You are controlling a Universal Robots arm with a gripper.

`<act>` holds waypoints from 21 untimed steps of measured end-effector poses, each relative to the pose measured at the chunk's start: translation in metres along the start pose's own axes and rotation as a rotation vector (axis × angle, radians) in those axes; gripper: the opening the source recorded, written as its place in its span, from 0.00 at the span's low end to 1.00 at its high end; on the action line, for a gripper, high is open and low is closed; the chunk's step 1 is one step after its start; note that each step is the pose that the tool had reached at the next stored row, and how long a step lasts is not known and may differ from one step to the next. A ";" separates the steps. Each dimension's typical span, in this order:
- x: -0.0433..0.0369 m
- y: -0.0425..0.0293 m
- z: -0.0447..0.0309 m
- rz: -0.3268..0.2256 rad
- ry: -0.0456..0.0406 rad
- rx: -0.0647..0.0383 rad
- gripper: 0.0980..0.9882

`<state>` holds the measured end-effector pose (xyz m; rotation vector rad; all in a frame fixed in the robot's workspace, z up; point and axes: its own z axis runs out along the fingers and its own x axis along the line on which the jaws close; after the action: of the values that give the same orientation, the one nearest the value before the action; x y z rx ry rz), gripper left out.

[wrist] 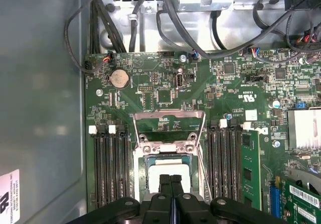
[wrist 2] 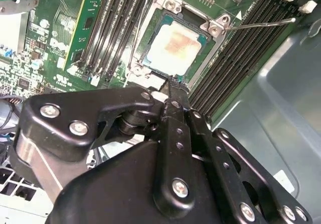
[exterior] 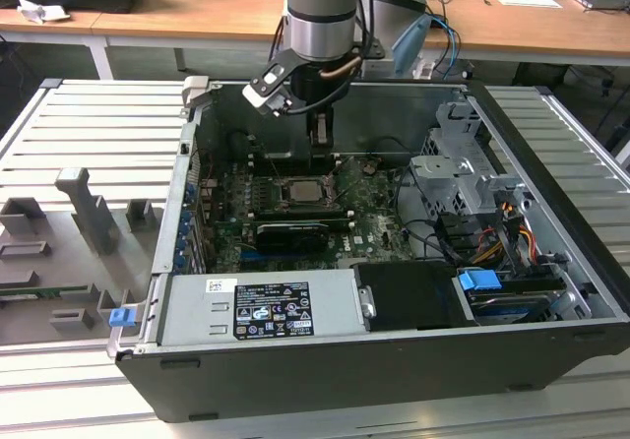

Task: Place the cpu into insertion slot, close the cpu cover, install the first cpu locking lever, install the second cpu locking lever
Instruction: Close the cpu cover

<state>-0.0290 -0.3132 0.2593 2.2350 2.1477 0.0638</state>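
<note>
Nearest the lens, your gripper (wrist: pixel 170 179) is pressing its two black fingers flat together with nothing between them, and it is hovering just over the near edge of the cpu (wrist: pixel 168 166). You are looking at a chip that is already lying flat in its socket, between the memory slots (wrist: pixel 110 169) on the motherboard (wrist: pixel 150 86), toward the far wall of the case (exterior: pixel 325 380) in the exterior view. What matters is the cpu cover (wrist: pixel 168 115). It is standing tilted open on the socket edge opposite your fingertips, so it is lying straight beyond the chip from the gripper, with its hinge line running crosswise to the fingers. A thin locking lever (wrist 2: pixel 261 23) is angling away from one socket corner.
</note>
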 end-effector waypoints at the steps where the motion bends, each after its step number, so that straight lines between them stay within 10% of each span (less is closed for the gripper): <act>1: 0.0003 0.0000 -0.0012 0.000 -0.0002 0.000 0.01; 8: 0.0037 0.0009 -0.0154 0.000 -0.0031 0.000 0.01; 21: 0.0075 0.0137 -0.0148 0.000 -0.0041 0.000 0.01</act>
<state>-0.0159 -0.3063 0.2749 2.2328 2.1459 0.0593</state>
